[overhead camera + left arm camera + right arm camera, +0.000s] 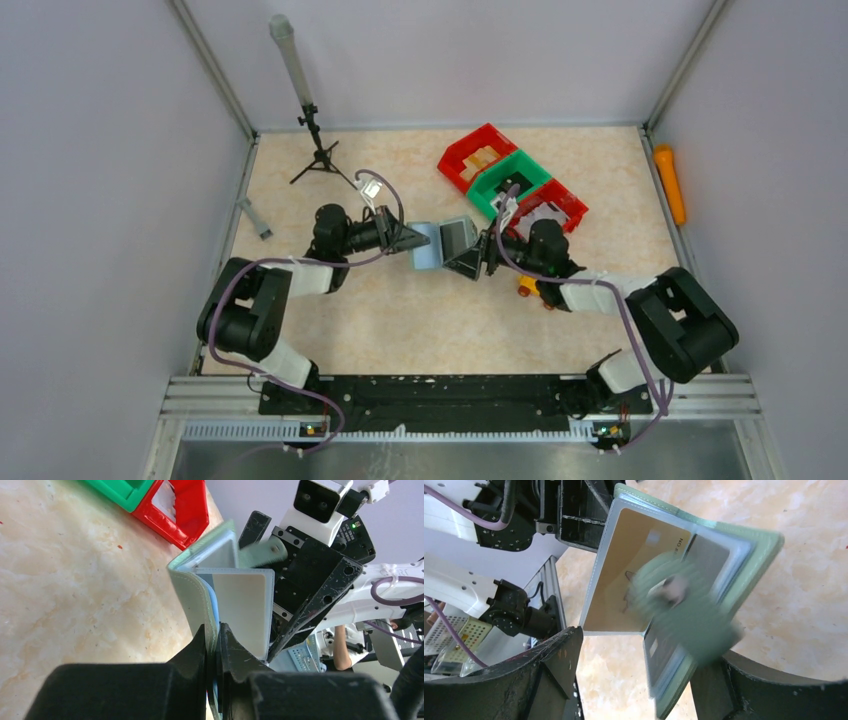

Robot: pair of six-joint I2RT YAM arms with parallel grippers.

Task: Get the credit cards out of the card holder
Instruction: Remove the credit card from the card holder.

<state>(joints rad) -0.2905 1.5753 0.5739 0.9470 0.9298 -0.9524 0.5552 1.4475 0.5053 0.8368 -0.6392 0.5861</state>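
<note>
The card holder (441,243) hangs open above the table between both grippers. In the left wrist view my left gripper (218,636) is shut on the edge of the grey-green cover (196,597), and a pale inner sleeve (245,610) fans out beside it. In the right wrist view a tan credit card (626,580) sits in a clear sleeve, with a dark card (707,555) behind it. The holder's tab (684,612) is blurred in front. My right gripper (639,672) is open, its fingers on either side of the holder's lower edge. In the top view it (478,257) faces the left gripper (413,238).
Red and green bins (510,180) stand just behind the right arm. A yellow toy car (527,288) lies under the right forearm. A small tripod (318,150) stands at the back left, a grey stick (255,218) by the left wall, and an orange object (670,185) by the right wall.
</note>
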